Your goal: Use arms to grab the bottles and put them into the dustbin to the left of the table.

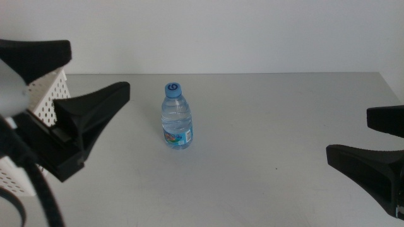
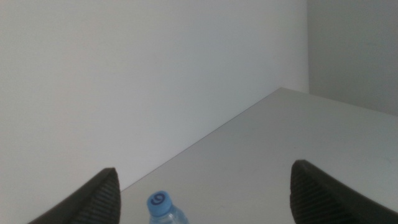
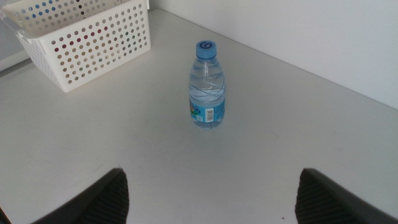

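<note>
One clear water bottle (image 1: 177,116) stands upright on the light-grey surface (image 1: 271,126), a little left of the middle in the middle view and not far from the back edge. It is small and see-through, with ribbed sides, a blue cap that has a dark round mark on top, and a blue label with some other colours around its lower part. Nothing touches it. The white dustbin (image 3: 87,37), a rectangular basket with round holes in its walls, stands at the left side of the surface, well apart from the bottle; through the holes some coloured spots are seen, but I cannot tell what they are. The left gripper (image 1: 76,82) is in the air in front of the dustbin, left of the bottle and apart from it, and its dark jaws are spread wide with nothing between them. The right gripper (image 1: 379,148) is at the right edge of the middle view, far from the bottle, and its jaws are also wide apart and hold nothing. A plain white wall (image 1: 221,31) is behind the surface.
</note>
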`<state>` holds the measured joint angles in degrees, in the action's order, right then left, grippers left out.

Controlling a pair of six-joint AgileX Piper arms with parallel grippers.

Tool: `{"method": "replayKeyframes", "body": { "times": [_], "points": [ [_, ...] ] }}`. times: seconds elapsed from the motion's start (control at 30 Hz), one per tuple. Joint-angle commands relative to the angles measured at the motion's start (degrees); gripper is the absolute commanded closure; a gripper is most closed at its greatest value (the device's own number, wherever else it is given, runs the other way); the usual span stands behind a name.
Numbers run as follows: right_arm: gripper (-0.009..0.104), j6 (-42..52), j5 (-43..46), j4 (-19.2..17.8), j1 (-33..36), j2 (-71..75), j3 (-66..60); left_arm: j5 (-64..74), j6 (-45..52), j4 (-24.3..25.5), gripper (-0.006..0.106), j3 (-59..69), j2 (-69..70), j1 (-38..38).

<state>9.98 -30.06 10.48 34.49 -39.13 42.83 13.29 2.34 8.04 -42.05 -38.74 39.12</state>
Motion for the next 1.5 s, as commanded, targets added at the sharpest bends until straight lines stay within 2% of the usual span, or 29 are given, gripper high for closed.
{"method": "replayKeyframes", "body": {
  "times": [0.0, 0.17, 0.37, 0.5, 0.73, 0.83, 0.93, 1.07, 1.17, 1.33, 1.47],
  "points": [
    [0.023, 0.2, 3.9, 0.1, 0.0, 0.0, 1.3, -10.9, -2.3, 0.0, 0.007, 2.4, -1.2, 0.1],
    [0.023, 0.2, 3.9, 0.1, 0.0, 0.0, 1.3, -21.6, -3.0, -0.6, 0.007, 11.2, -3.6, 0.1],
    [0.023, 0.2, 3.9, 0.1, 0.0, 0.0, 1.3, -38.1, -2.7, -8.0, 0.007, 20.4, -9.0, 0.1],
    [0.023, 0.2, 3.9, 0.1, 0.0, 0.0, 1.3, -40.5, 0.7, -10.6, 0.007, 21.4, -13.3, 0.1],
    [0.023, 0.2, 3.9, 0.1, 0.0, 0.0, 1.3, -46.6, 7.2, -18.7, 0.007, 21.2, -20.3, 0.1],
    [0.023, 0.3, 3.9, 0.1, 0.0, 0.0, 1.3, -46.9, 8.1, -18.6, 0.007, 20.3, -21.9, -1.9],
    [0.023, 0.3, 3.9, 0.1, 0.0, 0.0, 1.3, -46.6, 6.3, -15.1, 0.007, 19.3, -22.3, -5.2],
    [0.023, 0.3, 3.9, 0.1, 0.0, 0.0, 1.3, -42.7, 0.2, -6.7, 0.007, 18.0, -22.5, -10.5],
    [0.023, 0.2, 3.9, 0.1, 0.0, 0.0, 1.3, -42.5, -8.3, 2.9, 0.007, 16.6, -24.8, -14.3],
    [0.023, 0.2, 3.9, 0.1, 0.0, 0.0, 1.3, -46.8, -25.4, 24.1, 0.007, 13.1, -31.1, -20.7],
    [0.023, 0.2, 3.9, 0.1, 0.0, 0.0, 1.3, -54.1, -34.3, 34.3, 0.007, 10.2, -37.1, -25.5]
  ]
}}
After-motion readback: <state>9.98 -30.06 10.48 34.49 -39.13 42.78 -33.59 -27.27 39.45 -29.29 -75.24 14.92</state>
